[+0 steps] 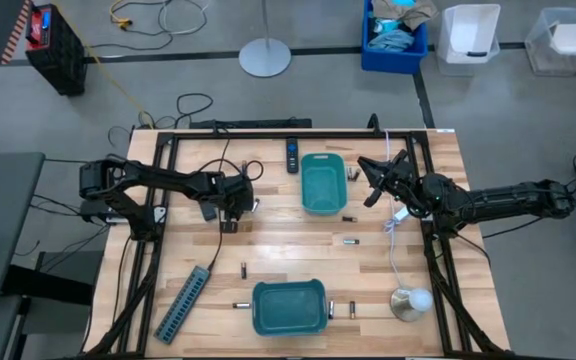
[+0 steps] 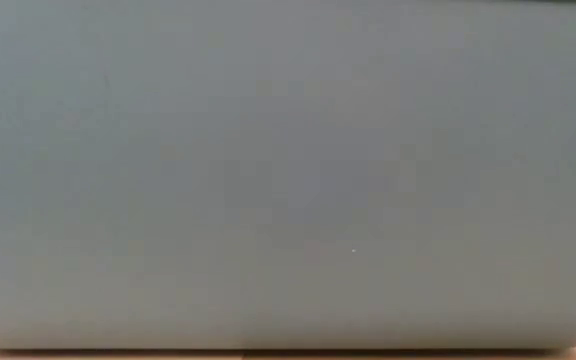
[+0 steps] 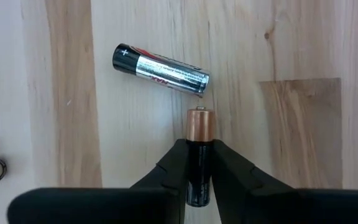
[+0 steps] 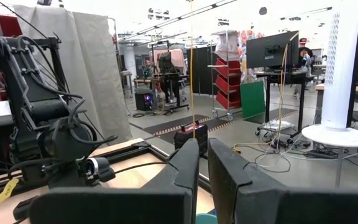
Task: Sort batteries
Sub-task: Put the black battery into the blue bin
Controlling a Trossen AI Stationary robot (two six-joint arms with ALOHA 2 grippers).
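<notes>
left wrist view: a copper-topped battery is pinched mid-body by the left gripper, just beside the silver battery. it is judged rigid, smooth, likely slippery. the right gripper is held nearly closed, empty.

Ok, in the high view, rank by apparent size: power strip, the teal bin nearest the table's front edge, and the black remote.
1. Teal bin, largest in area.
2. Power strip, comparable in length but far narrower.
3. Black remote, clearly smallest.
</notes>
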